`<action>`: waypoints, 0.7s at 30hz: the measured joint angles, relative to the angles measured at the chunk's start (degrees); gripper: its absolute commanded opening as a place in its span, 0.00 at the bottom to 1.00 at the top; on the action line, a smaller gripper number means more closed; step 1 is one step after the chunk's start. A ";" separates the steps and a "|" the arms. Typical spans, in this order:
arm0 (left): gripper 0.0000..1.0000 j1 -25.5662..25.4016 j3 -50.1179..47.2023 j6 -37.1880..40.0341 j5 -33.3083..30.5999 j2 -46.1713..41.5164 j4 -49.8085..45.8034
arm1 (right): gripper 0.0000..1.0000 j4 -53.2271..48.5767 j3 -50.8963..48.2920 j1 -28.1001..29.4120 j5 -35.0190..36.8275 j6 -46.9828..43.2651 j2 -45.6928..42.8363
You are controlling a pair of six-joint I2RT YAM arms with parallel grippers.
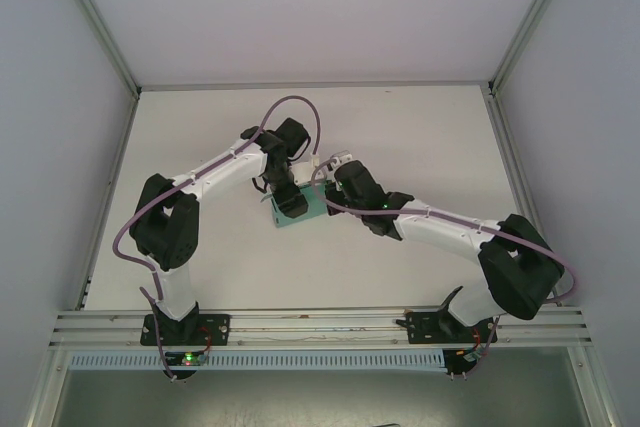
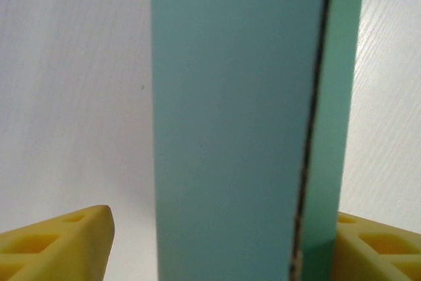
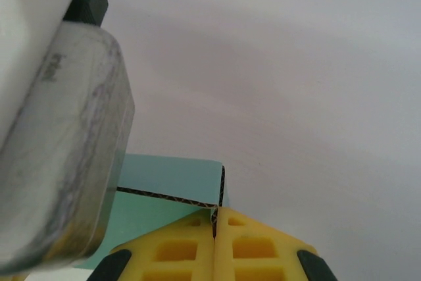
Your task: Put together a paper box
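Observation:
The paper box point(image 1: 313, 206) is teal-green card lying at the middle of the table, and both arms meet over it. In the left wrist view an upright panel of the paper box point(image 2: 230, 129) stands between the yellow fingers of my left gripper point(image 2: 223, 218). The jaws are spread wide, with a gap of table showing between the left finger point(image 2: 62, 241) and the card. My right gripper point(image 3: 216, 214) is shut on the top edge of a wall of the paper box point(image 3: 171, 176) at a corner. Seen from above, the left gripper point(image 1: 290, 199) and the right gripper point(image 1: 326, 185) are close together.
The grey and white body of the left arm point(image 3: 59, 136) looms close on the left of the right wrist view. The white table point(image 1: 420, 137) is walled by pale panels on three sides. A metal rail point(image 1: 320, 322) runs along the near edge.

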 measured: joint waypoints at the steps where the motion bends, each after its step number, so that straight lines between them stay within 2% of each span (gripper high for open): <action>1: 1.00 0.00 -0.02 -0.13 0.11 -0.26 0.31 | 0.00 -1.95 0.96 0.00 0.00 0.52 0.00; 7: 1.00 -0.02 -1.49 -1.66 0.94 -5.22 3.69 | 0.00 -11.56 7.78 0.31 -0.22 4.61 2.75; 13: 1.00 -0.04 -5.97 -8.11 -2.38 -11.02 5.77 | 0.00 -16.35 11.65 1.40 0.26 6.88 4.09; 15: 0.99 -0.04 -7.02 -12.44 -5.62 -12.96 6.56 | 0.00 -17.27 12.52 1.40 0.83 7.26 4.70; 17: 0.94 -0.04 -7.76 -17.44 -9.35 -15.06 6.62 | 0.00 -18.27 13.64 1.40 1.22 7.54 5.53; 21: 0.94 -0.09 -12.52 -25.59 -14.75 -20.68 7.15 | 0.00 -19.93 16.41 1.40 1.88 7.96 7.93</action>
